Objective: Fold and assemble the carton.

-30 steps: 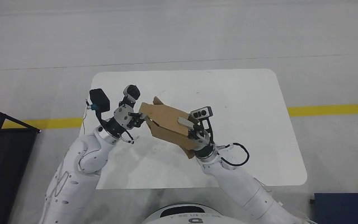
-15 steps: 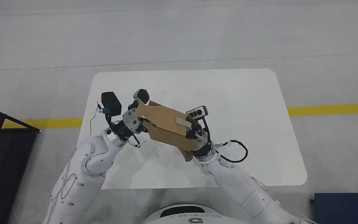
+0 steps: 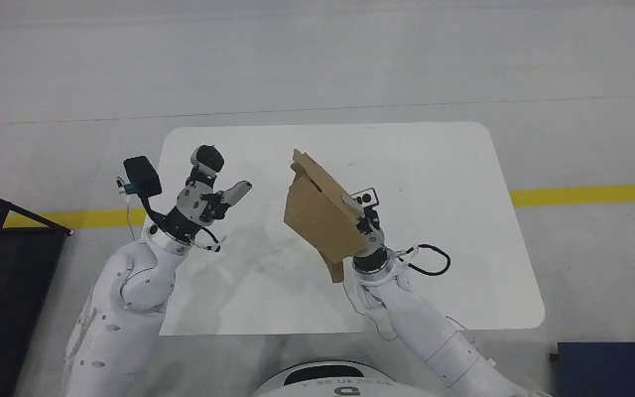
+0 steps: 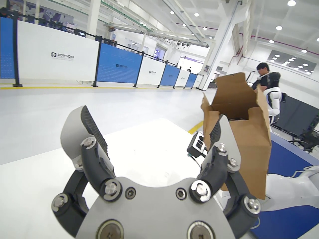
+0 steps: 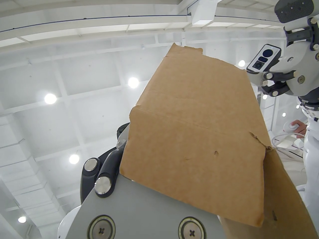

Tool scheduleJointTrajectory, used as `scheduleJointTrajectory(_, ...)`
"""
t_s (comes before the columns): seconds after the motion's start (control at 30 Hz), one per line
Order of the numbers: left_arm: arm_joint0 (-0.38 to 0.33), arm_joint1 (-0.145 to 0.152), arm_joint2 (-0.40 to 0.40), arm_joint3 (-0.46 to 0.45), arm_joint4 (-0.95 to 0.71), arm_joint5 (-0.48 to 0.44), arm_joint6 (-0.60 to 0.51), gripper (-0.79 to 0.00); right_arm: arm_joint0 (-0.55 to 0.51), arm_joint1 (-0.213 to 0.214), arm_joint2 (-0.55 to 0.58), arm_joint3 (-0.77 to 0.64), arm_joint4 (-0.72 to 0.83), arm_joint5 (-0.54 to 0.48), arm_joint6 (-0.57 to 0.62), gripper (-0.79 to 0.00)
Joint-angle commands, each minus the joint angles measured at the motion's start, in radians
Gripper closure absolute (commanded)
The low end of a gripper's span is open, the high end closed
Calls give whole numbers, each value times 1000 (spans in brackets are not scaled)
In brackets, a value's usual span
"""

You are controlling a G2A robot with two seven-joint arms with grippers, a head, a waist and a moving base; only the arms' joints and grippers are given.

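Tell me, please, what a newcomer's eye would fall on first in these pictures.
The brown carton draws the eye first, held upright over the middle of the white table by the right gripper, its top flaps standing open. Next comes the left gripper, open and empty over the table's left part, apart from the carton.

Creased brown carton (image 5: 199, 135) before white ceiling (image 5: 62, 63)

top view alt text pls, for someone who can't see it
Seen from above, the right gripper holds a partly folded brown carton over the middle of a white table. The left gripper is open and empty, apart from the carton, over the table's other side.
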Motion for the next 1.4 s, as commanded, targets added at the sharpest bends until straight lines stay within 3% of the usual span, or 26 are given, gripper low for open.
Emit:
scheduleJointTrajectory(0.0,16,0,-10,-7,9,3,-1,-785,0,0,0,0,0,0,0,0)
scheduleJointTrajectory(0.17,24,-2,-5,-33,44,44,-17,-785,-5,-3,4,-23,-14,36,-19,0)
scheduleJointTrajectory(0.43,-51,-23,106,-47,-5,321,-150,-785,-6,-19,-4,4,29,98,29,0)
scheduleJointTrajectory(0.73,-98,-36,192,-65,-55,316,-195,-785,-3,-43,-4,93,82,107,82,0)
scheduleJointTrajectory(0.97,-119,-41,184,-47,-73,370,-216,-785,-11,-55,9,106,87,110,113,0)
scheduleJointTrajectory(1.37,-129,-41,229,-86,-55,304,-340,-785,-32,-68,33,112,63,125,128,0)
